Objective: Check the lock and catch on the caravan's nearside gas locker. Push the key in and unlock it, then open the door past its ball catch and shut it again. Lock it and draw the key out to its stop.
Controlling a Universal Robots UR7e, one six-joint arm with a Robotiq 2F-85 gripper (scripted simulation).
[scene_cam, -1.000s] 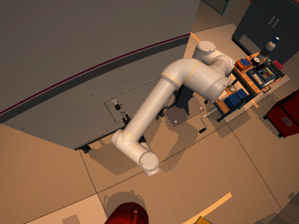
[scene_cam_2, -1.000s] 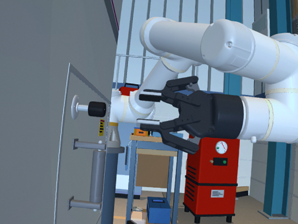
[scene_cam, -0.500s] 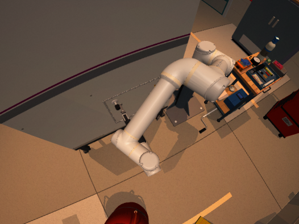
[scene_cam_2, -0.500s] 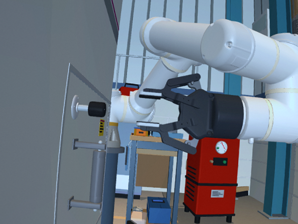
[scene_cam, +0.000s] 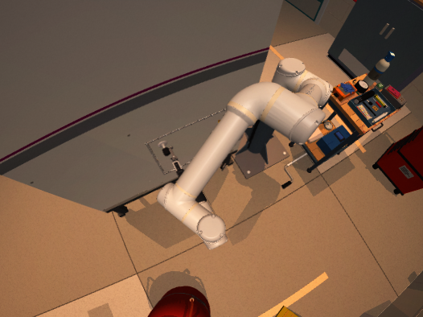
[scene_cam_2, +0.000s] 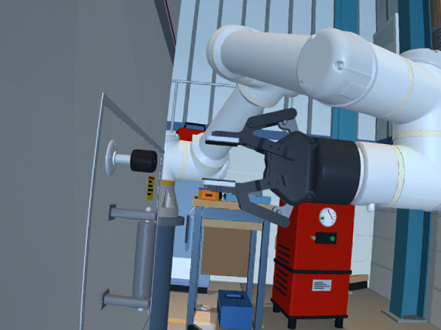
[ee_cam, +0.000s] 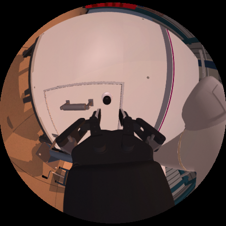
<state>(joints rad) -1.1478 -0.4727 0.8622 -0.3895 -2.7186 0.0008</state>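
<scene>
The grey locker door (scene_cam_2: pixel 122 227) sits flush in the caravan's side wall, its outline marked by a thin seam. A key with a black round head (scene_cam_2: pixel 143 160) sticks out of a white lock plate (scene_cam_2: pixel 110 158) near the door's upper edge. Below it a grey bar handle (scene_cam_2: pixel 144 259) stands off the door on two brackets. My gripper (scene_cam_2: pixel 220 162) is open and empty, level with the key and a short way out from its head, fingers pointing at the wall. In the wrist camera the key (ee_cam: pixel 106 99) lies just beyond my fingertips (ee_cam: pixel 109 113), with the handle (ee_cam: pixel 76 106) to its left.
The caravan wall (scene_cam: pixel 120 80) fills the left. A blue-framed tool trolley (scene_cam: pixel 354 116) stands by the arm's base, a red machine (scene_cam_2: pixel 313 256) behind my gripper, and a red cylinder (scene_cam: pixel 181 301) on the floor. A crank handle (scene_cam: pixel 291 169) lies by the base plate.
</scene>
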